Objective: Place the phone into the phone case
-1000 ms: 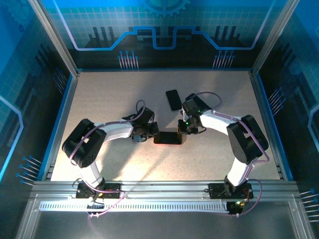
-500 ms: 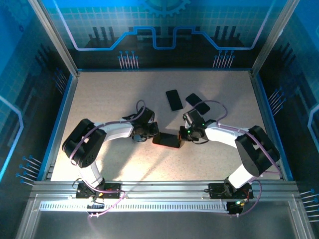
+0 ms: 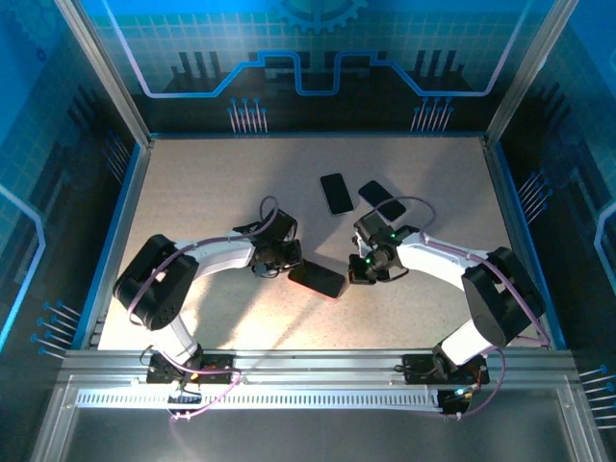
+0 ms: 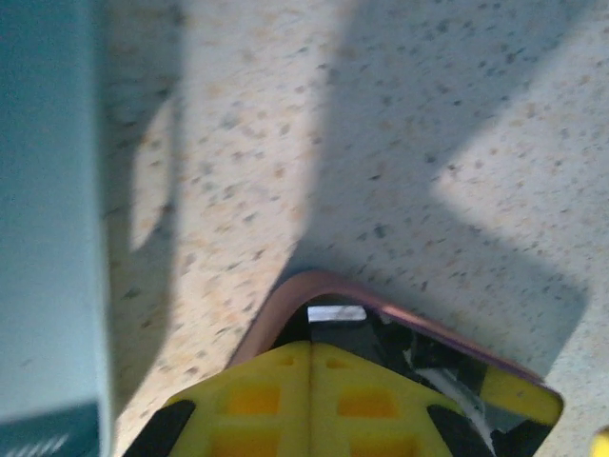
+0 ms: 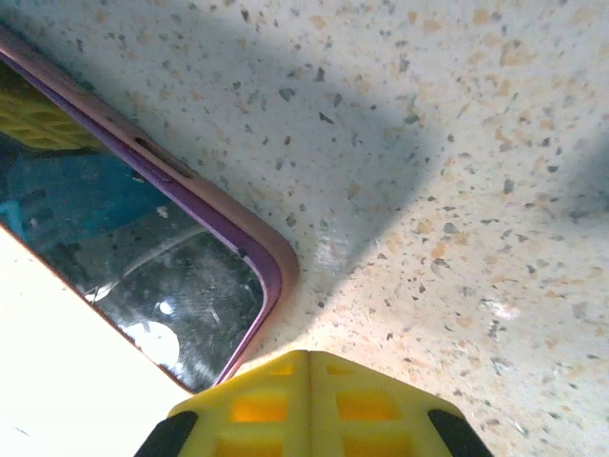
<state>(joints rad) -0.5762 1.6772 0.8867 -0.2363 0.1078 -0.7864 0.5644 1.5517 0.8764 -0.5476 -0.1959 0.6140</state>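
Hard shadows, blurred wrist foregrounds

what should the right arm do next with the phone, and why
Probably slide the right gripper onto the near corner of the phone and press down. Its fingers are closed and sit over bare table just beside the purple case rim, while the left gripper, also closed, is at the opposite end. Whether that corner is fully seated cannot be told.
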